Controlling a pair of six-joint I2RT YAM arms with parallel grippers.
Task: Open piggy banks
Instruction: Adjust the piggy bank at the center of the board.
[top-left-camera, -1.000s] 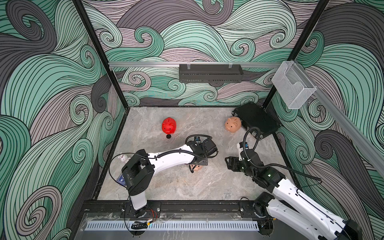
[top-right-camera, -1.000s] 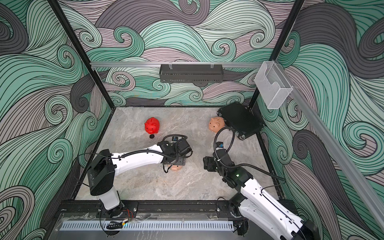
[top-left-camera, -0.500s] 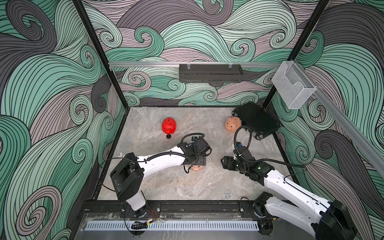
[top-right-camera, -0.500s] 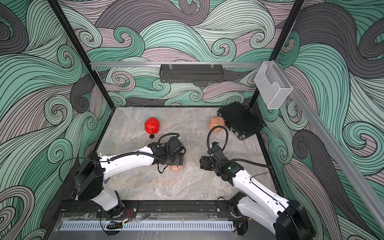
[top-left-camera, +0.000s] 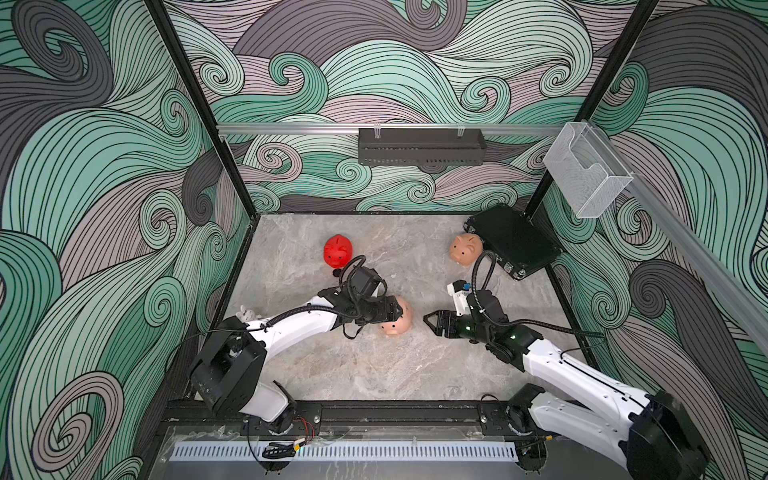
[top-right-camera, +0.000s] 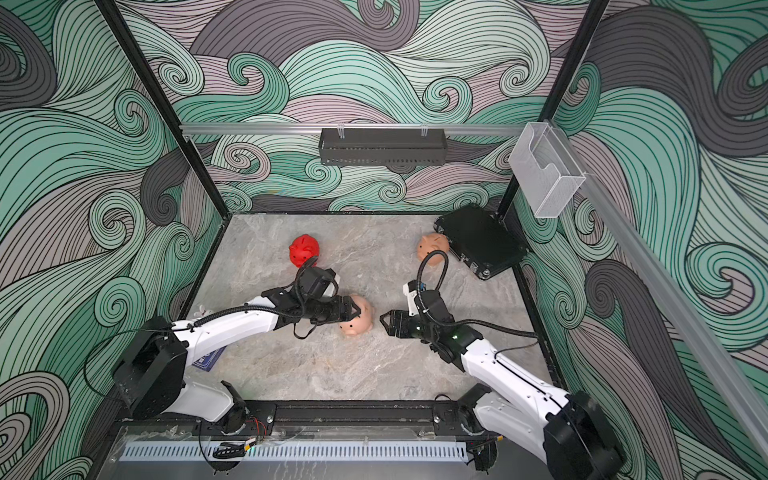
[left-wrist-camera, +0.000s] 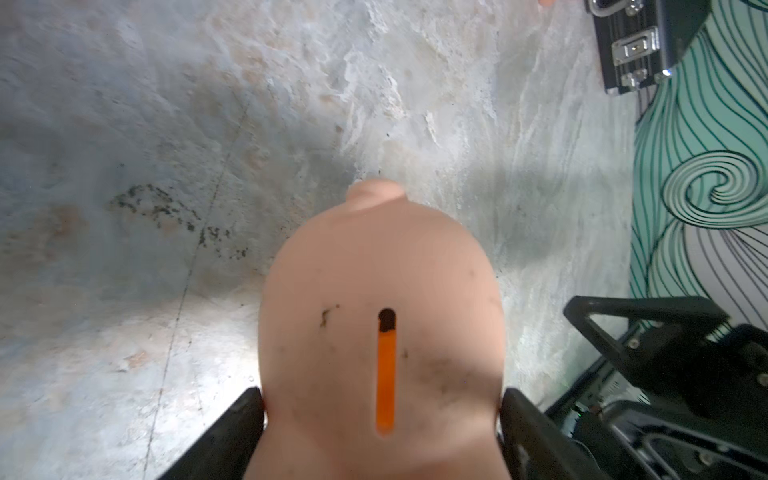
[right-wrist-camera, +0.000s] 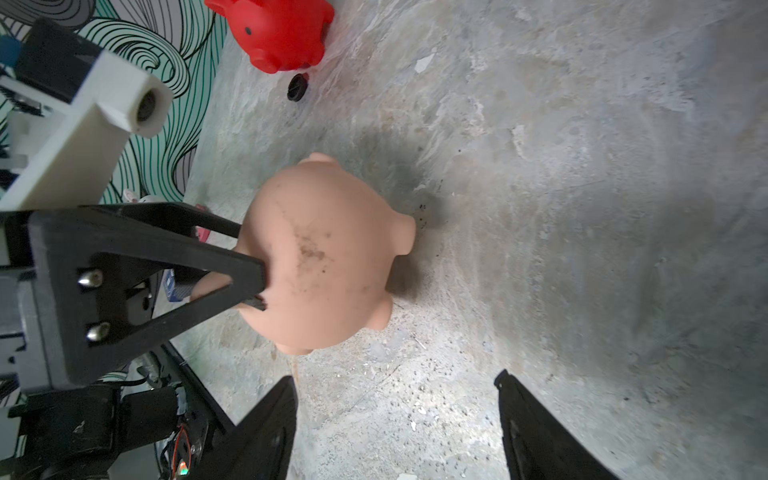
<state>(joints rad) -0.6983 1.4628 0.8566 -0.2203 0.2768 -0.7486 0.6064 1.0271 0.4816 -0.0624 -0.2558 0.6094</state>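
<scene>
White shells noted on left arm (top-left-camera: 299, 328) and right arm (top-left-camera: 582, 382); joints, bases black. Black cables (top-left-camera: 475, 272) looped at wrists. Green LEDs (top-left-camera: 513, 336) lit. Triangular black finger (right-wrist-camera: 54, 291) fixed by two silver screws (right-wrist-camera: 89, 278).

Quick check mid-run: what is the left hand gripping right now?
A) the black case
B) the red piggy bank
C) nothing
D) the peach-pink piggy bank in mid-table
D: in the left wrist view the left hand has a finger pressed against each side of the peach-pink piggy bank.
</scene>
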